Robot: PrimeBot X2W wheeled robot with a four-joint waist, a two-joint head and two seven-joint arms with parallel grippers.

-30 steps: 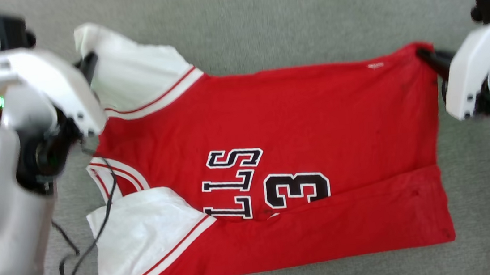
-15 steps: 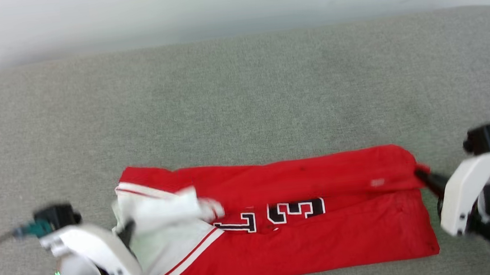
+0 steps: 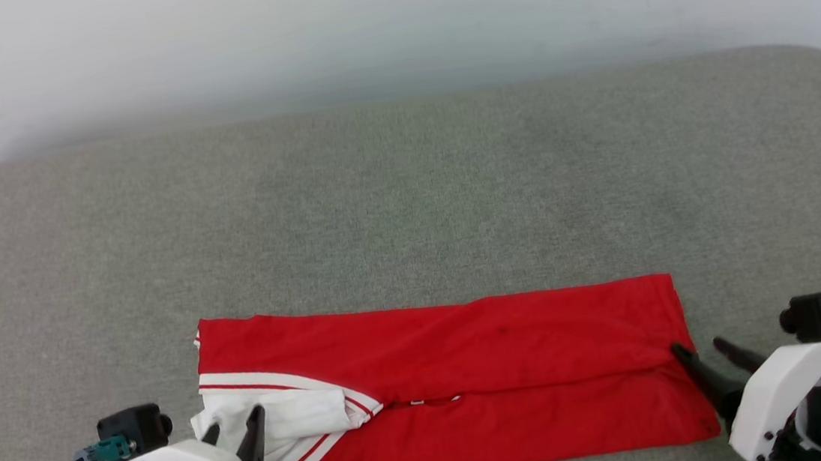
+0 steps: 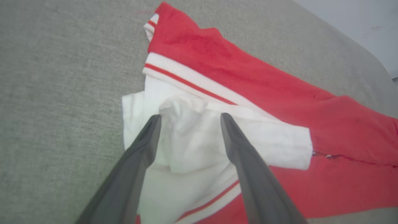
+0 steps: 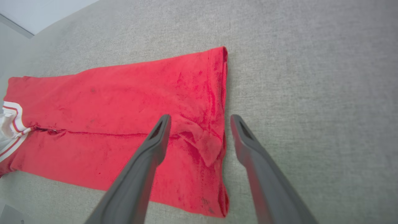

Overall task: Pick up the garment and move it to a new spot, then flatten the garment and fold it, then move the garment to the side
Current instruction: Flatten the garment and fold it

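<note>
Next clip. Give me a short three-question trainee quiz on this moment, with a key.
1. True or false: the red jersey-style T-shirt with white sleeves lies folded into a long strip on the grey fabric surface.
2. The left hand is poised over: A) a white sleeve; B) the red hem; C) bare surface.
3. Fill in: the fingers of the left hand and the right hand are ____ (open or shut).

Key: 1 true; 2 A; 3 open.

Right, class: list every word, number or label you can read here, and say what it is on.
No text can be read. The folded shirt shows red cloth and a striped white sleeve; a thin sliver of print at its fold is too little to read.
</note>
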